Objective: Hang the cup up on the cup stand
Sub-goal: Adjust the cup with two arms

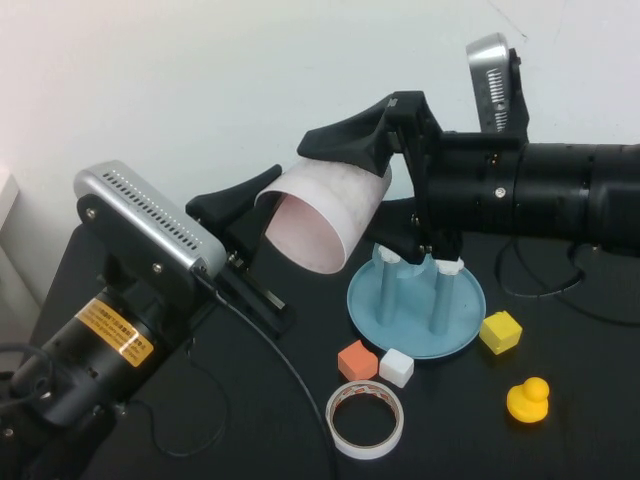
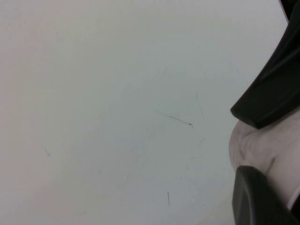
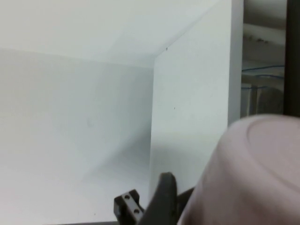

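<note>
Cup on its side above cup stand, between both grippers. Left gripper pinches its rim; right gripper, fingers spread wide, spans its base.

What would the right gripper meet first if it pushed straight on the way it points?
The cup: the open right gripper already straddles its base end, while the left gripper pinches the rim. Past the cup, probably the left gripper; depth is unclear.
</note>
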You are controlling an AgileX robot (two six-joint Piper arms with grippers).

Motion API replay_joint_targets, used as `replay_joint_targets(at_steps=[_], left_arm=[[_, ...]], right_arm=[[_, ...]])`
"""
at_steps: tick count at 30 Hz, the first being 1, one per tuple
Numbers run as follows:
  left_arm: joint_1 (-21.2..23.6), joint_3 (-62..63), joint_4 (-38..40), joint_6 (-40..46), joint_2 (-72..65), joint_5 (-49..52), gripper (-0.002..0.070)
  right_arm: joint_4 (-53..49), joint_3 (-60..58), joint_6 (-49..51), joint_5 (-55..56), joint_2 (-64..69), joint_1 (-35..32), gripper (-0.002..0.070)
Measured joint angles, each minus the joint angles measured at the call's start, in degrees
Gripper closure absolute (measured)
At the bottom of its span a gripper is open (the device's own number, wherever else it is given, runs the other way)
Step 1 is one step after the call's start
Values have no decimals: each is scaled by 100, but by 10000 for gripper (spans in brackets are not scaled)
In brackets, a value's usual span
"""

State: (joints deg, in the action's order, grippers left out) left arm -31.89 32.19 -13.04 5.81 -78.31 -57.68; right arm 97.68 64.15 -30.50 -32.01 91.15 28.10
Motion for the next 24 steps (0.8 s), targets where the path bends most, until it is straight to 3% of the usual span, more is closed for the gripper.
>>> replay_joint_targets(at_steps=[6, 9, 16, 20, 24], left_arm=[[0, 0, -11, 0, 0, 0, 670], [0, 0, -11, 0, 0, 0, 670], [0, 0, -20, 0, 0, 45, 650], [0, 0, -20, 0, 0, 207, 536], [0, 0, -58, -302, 0, 308, 374]], right_arm=[[0, 0, -221, 138, 0, 8, -4], [14, 0, -308, 149, 0, 8, 68], [22, 8, -502, 148, 0, 8, 68], [22, 25, -692, 71, 0, 8, 69], [12, 159, -955, 51, 9, -5, 69]])
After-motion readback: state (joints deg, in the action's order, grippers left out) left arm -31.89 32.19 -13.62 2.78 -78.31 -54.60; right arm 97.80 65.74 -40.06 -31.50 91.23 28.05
